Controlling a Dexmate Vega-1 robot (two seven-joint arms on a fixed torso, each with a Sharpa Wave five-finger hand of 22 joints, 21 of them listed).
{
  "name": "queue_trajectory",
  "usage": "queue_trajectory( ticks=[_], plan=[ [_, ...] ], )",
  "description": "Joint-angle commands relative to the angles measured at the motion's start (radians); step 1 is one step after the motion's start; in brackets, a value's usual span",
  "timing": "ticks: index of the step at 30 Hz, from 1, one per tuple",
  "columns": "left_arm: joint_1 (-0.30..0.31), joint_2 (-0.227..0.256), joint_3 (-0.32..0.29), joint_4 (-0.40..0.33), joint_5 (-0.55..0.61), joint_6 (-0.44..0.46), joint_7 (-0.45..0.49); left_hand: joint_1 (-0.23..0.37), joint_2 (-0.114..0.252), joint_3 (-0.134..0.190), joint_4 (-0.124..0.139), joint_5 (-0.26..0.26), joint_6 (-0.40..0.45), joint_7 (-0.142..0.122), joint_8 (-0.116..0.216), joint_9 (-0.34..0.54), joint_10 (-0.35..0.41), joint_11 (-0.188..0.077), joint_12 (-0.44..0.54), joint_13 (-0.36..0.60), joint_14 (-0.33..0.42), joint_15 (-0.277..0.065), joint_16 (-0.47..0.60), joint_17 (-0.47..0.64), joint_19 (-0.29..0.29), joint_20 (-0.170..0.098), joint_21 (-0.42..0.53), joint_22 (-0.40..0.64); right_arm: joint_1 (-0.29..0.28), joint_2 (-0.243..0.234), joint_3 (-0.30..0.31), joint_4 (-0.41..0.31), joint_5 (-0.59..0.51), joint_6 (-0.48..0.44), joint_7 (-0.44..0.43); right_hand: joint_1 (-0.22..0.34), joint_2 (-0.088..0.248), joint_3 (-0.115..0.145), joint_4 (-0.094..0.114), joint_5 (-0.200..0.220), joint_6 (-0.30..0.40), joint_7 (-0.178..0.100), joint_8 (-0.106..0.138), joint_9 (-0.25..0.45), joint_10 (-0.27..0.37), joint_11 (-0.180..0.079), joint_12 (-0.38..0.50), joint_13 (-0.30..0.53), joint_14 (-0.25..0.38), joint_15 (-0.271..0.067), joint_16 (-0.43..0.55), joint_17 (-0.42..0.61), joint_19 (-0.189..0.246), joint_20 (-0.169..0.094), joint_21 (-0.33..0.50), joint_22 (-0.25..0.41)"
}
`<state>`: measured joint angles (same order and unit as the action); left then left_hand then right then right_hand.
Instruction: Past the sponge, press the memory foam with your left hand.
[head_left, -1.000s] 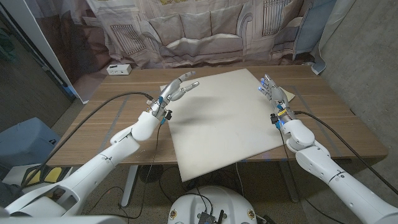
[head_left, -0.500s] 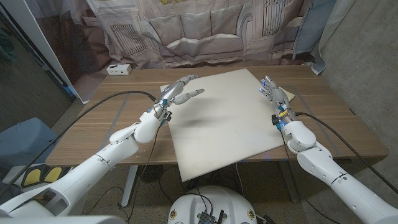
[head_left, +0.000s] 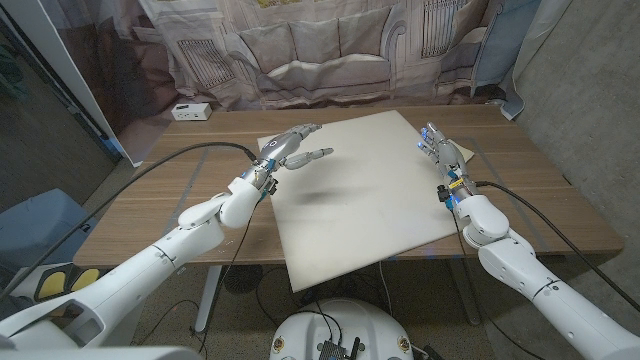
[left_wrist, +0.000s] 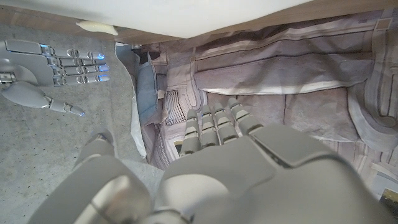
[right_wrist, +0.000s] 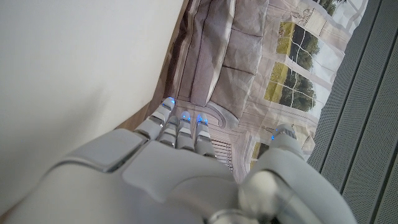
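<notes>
The memory foam (head_left: 370, 185) is a large white slab lying askew over the middle of the wooden table (head_left: 180, 190). My left hand (head_left: 295, 148) hovers over the slab's far left corner, fingers apart and stretched towards the middle, holding nothing; its shadow falls on the foam below. The left wrist view has the palm side of this hand (left_wrist: 217, 130) and the foam's edge (left_wrist: 217, 12). My right hand (head_left: 440, 150) stands at the foam's right edge, fingers straight and empty, also seen across in the left wrist view (left_wrist: 50, 68). A thin beige pad (head_left: 470, 155) peeks out beside it.
A small white box (head_left: 190, 111) sits at the table's far left corner. A printed curtain (head_left: 320, 50) hangs right behind the table. Black cables (head_left: 170, 165) trail along both arms. The foam overhangs the table's near edge (head_left: 300, 275).
My left hand has sunk a little and turned, still above the foam's far left corner, fingers levelling out. The right hand has stayed put.
</notes>
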<state>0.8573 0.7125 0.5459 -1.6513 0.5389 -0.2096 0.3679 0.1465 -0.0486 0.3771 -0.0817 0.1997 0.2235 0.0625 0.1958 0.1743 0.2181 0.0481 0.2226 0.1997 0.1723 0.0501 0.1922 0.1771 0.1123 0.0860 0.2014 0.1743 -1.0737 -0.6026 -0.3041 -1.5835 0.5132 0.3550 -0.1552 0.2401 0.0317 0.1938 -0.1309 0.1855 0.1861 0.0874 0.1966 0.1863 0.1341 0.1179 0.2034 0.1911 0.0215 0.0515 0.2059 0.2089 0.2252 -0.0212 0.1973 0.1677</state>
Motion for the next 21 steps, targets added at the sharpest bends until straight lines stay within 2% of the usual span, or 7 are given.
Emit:
queue_trajectory(
  ticks=[1, 12, 21],
  plan=[
    [-0.038, 0.022, 0.051, -0.039, 0.016, 0.063, -0.051, 0.013, 0.002, 0.004, -0.006, -0.004, 0.011, 0.003, 0.001, 0.005, 0.004, 0.009, 0.001, 0.003, 0.003, 0.012, -0.001, 0.002, 0.004, -0.013, 0.004, 0.004, -0.004, 0.003, 0.006, 0.009, 0.009, 0.017, 0.009, 0.009, 0.001, 0.002, -0.006, 0.001, 0.009, -0.005, 0.009, 0.002, 0.009, -0.005, 0.006, 0.002, -0.002, -0.002, 0.004, 0.002, 0.007, -0.006, -0.003, 0.003],
    [-0.074, 0.018, 0.094, -0.034, 0.031, 0.122, -0.120, 0.013, 0.005, 0.004, -0.006, -0.004, 0.013, 0.004, 0.000, 0.006, 0.006, 0.007, 0.001, 0.003, 0.005, 0.006, -0.001, 0.002, 0.009, -0.005, 0.005, 0.004, 0.002, -0.004, 0.008, 0.008, 0.024, 0.001, 0.022, 0.010, 0.002, 0.002, -0.006, 0.000, 0.012, -0.007, 0.009, 0.002, 0.009, -0.002, 0.005, 0.002, -0.002, 0.002, 0.004, 0.002, 0.006, -0.005, -0.003, 0.003],
    [-0.094, 0.019, 0.125, -0.027, 0.074, 0.146, -0.123, 0.014, 0.009, 0.004, -0.007, -0.004, 0.025, -0.001, 0.002, 0.006, 0.018, 0.005, 0.005, 0.003, 0.016, 0.000, 0.002, 0.002, 0.017, -0.006, 0.006, 0.005, 0.008, -0.005, 0.005, 0.015, 0.022, 0.004, 0.028, 0.009, 0.004, 0.002, -0.005, 0.000, 0.012, -0.008, 0.008, 0.002, 0.007, -0.001, 0.003, 0.002, -0.001, 0.004, 0.004, 0.002, 0.006, -0.003, -0.004, 0.003]
  ],
)
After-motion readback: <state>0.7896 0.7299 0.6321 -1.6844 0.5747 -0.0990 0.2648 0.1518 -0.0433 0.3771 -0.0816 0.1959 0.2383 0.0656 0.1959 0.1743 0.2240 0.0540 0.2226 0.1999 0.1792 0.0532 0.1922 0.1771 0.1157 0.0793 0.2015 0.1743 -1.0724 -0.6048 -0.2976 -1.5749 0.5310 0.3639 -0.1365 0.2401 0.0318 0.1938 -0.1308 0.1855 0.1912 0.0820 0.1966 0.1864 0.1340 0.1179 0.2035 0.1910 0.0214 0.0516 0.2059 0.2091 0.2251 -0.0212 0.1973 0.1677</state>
